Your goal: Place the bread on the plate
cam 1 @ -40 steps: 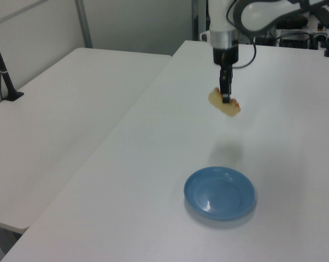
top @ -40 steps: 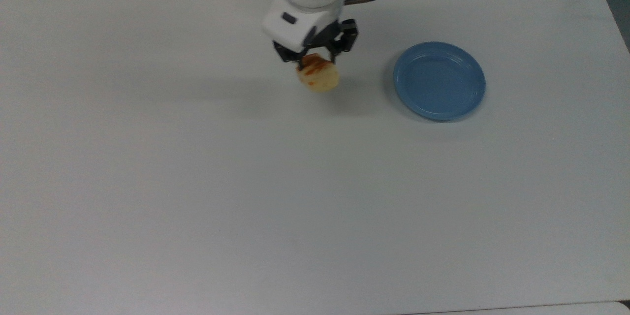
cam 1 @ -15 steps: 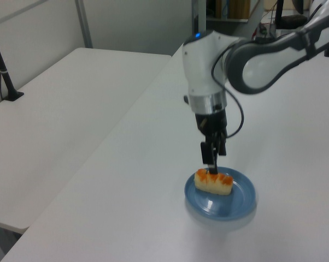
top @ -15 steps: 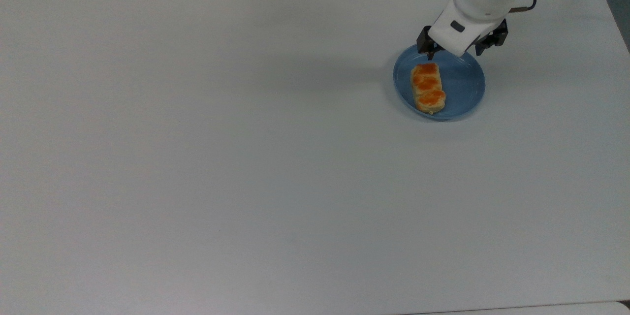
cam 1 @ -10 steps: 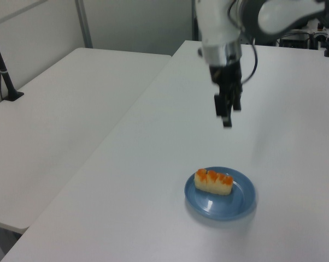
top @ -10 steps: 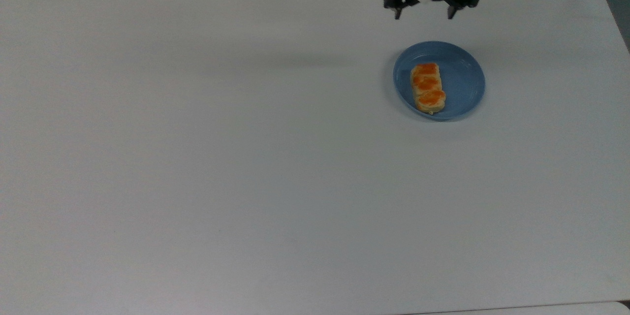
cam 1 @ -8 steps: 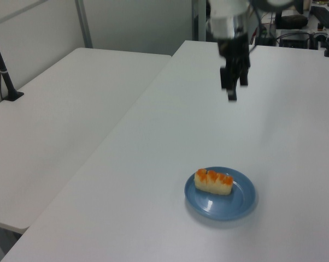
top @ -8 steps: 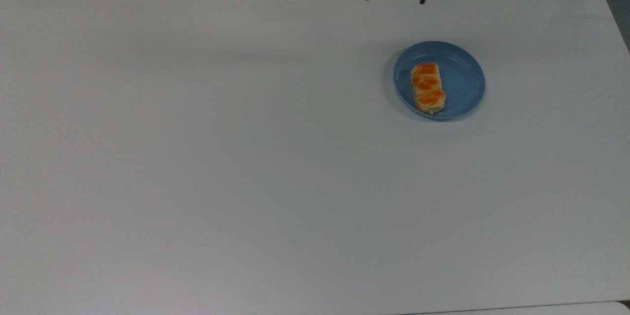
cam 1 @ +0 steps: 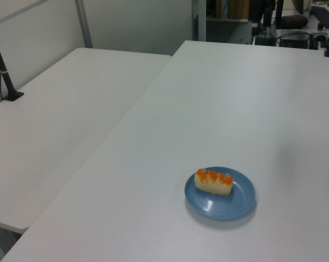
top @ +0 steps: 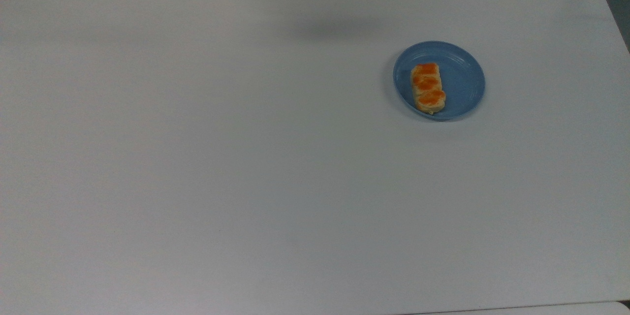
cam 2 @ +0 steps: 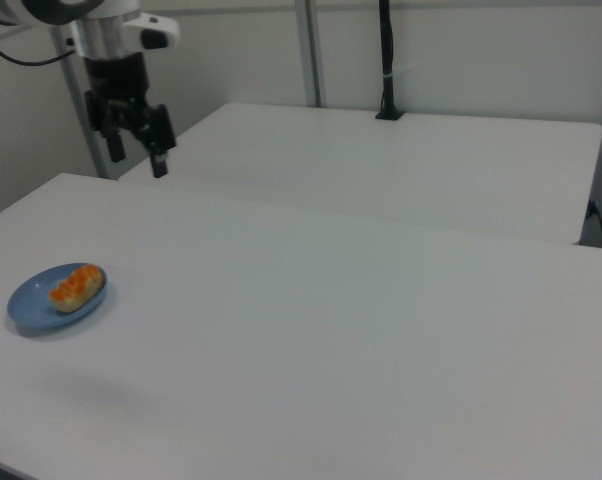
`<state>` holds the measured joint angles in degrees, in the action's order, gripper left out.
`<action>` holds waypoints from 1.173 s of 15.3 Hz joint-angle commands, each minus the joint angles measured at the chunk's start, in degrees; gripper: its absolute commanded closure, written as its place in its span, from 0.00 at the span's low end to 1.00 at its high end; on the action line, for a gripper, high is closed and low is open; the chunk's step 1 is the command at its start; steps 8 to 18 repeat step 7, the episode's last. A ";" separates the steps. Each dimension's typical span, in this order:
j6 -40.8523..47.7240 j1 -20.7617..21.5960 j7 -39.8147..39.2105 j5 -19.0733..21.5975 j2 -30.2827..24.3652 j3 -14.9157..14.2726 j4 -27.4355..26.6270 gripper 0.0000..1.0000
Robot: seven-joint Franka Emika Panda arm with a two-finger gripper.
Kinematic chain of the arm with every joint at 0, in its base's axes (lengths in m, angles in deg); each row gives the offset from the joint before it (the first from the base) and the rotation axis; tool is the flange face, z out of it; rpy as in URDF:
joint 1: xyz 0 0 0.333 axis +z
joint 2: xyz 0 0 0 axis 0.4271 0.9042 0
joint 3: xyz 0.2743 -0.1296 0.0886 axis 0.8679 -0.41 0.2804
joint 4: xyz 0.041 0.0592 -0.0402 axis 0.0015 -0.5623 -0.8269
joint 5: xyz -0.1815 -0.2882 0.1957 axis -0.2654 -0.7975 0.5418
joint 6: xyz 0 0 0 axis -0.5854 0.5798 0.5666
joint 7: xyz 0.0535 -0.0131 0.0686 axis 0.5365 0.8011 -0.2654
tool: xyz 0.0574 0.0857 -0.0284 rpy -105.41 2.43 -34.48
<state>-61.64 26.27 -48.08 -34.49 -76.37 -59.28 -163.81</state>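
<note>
The claw (cam 2: 136, 148) hangs high over the white worktop (top: 246, 157), jaws spread wide and empty. Well below it and off toward the right view's left, the small pale-beige bun with orange glazed bumps (top: 427, 87) lies flat inside the round blue plastic plate (top: 465, 78). It looks soft and light: grip gently across its narrow sides.

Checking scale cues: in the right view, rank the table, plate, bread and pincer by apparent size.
1. table
2. pincer and plate: similar apparent size; the pincer's distance from the camera is unclear, so unranked
3. bread
</note>
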 commanded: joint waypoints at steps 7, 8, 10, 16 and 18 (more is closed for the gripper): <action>-11.49 -2.92 -12.93 -3.78 -1.05 -2.04 -3.99 0.00; -11.49 -2.92 -12.93 -3.78 -1.05 -2.04 -3.99 0.00; -11.49 -2.92 -12.93 -3.78 -1.05 -2.04 -3.99 0.00; -11.49 -2.92 -12.93 -3.78 -1.05 -2.04 -3.99 0.00; -11.49 -2.92 -12.93 -3.78 -1.05 -2.04 -3.99 0.00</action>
